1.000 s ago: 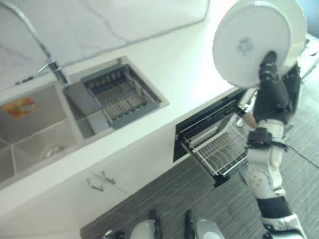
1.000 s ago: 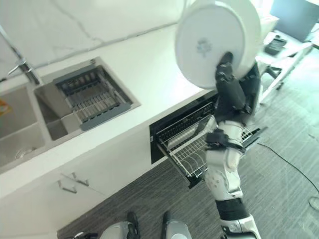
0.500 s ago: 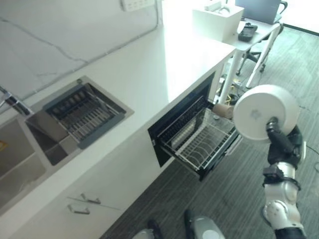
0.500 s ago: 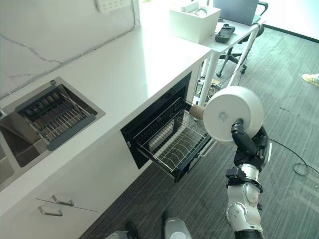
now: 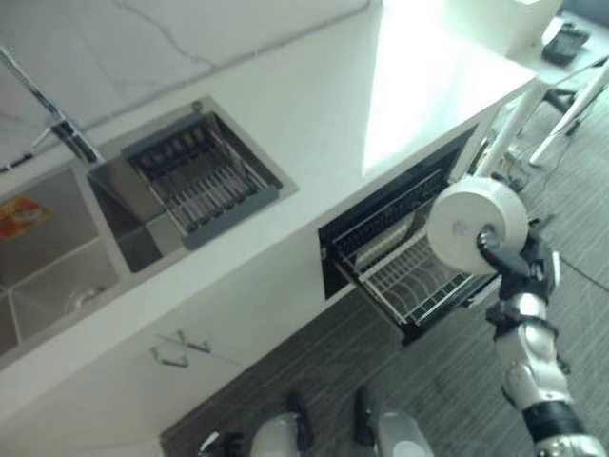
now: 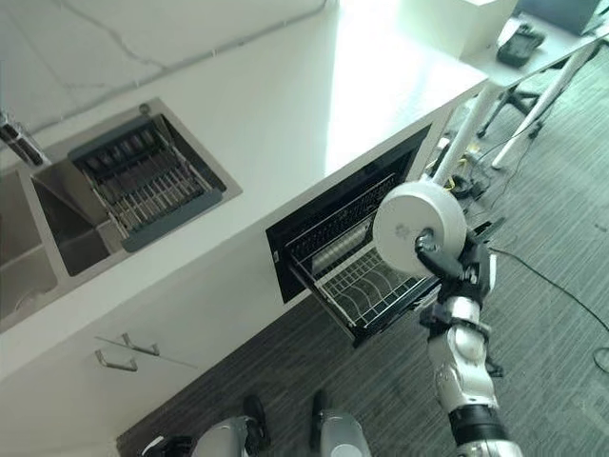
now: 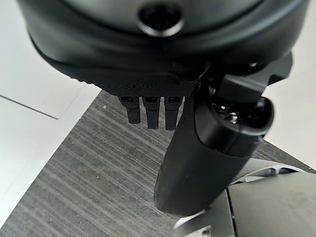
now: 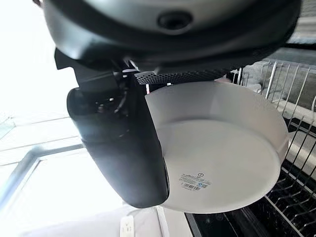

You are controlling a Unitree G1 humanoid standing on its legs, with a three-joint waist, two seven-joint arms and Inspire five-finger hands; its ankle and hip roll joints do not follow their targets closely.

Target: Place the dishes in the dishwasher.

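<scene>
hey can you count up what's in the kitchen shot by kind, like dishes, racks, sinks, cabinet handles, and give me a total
White dish, held in the right hand: 1
Wire racks, the pulled-out dishwasher rack and the grey drainer rack in the sink: 2
Sink: 1
Faucet: 1
Cabinet handles: 2
Total: 7

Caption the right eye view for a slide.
Right hand holds a round white ceramic bowl, base facing the camera, above the pulled-out wire dishwasher rack under the white countertop.
</scene>
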